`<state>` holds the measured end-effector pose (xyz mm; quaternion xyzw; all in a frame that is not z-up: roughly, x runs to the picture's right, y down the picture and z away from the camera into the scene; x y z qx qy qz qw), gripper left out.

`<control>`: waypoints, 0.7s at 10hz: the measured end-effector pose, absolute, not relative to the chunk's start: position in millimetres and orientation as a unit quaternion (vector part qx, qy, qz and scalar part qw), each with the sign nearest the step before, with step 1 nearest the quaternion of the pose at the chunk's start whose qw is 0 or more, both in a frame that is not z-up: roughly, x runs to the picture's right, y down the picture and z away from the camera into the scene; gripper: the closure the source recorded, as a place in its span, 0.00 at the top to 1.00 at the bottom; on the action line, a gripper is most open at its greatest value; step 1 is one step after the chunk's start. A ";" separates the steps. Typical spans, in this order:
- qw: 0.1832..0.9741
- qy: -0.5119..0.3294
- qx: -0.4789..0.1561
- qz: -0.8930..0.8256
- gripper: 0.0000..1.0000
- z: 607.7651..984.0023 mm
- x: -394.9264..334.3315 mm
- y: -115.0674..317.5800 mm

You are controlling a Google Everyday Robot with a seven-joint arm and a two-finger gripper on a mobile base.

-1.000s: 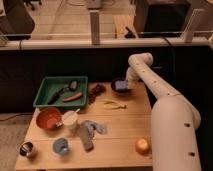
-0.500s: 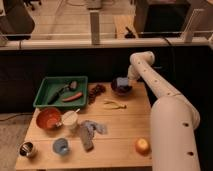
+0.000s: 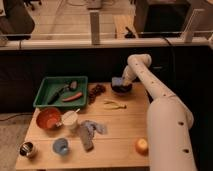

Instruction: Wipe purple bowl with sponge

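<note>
Purple bowl [image 3: 121,89], the small dark round dish you are to wipe, sits at the far edge of the pale wooden worktop [image 3: 120,135], right of centre and close to the dark back wall.

Reading from the left: a green plastic tray [image 3: 46,88] holds a few utensils at the far left, an orange-red bowl [image 3: 48,118] sits nearer you below it, and a white cup [image 3: 69,118] stands just to that bowl's right. Along the near-left edge you have a small metal can [image 3: 27,149] and a light blue cup [image 3: 61,146], with a crumpled grey cloth [image 3: 89,132] beside them. A cluster of dark red berries [image 3: 96,90] lies just left of the purple bowl, and a yellowish tool [image 3: 114,104] lies just in front of it. An orange fruit [image 3: 142,145] rests near the right front.

Your end effector [image 3: 120,83] is directly over the purple bowl, reaching in from the right with the white arm [image 3: 160,110]. A bluish rectangular sponge [image 3: 117,81] shows at its tip, right at the bowl's rim, so I judge it to be clamped on the sponge, though the grip itself is hard to make out.

That is the relation to mind: the bowl lies straight beneath the tip, not off to either side. The wipe should need only a short press down and a small sweep inside the rim. Keep the sweep tight, because the berries and the tool are close neighbours.
</note>
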<state>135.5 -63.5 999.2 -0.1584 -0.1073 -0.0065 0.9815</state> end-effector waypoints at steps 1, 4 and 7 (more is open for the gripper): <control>0.980 -0.115 -0.162 -0.012 0.00 1001.2 124.1 -60.0; 0.976 -0.129 -0.172 -0.028 0.00 995.5 112.4 -50.8; 0.976 -0.117 -0.178 -0.045 0.00 976.6 120.2 -45.7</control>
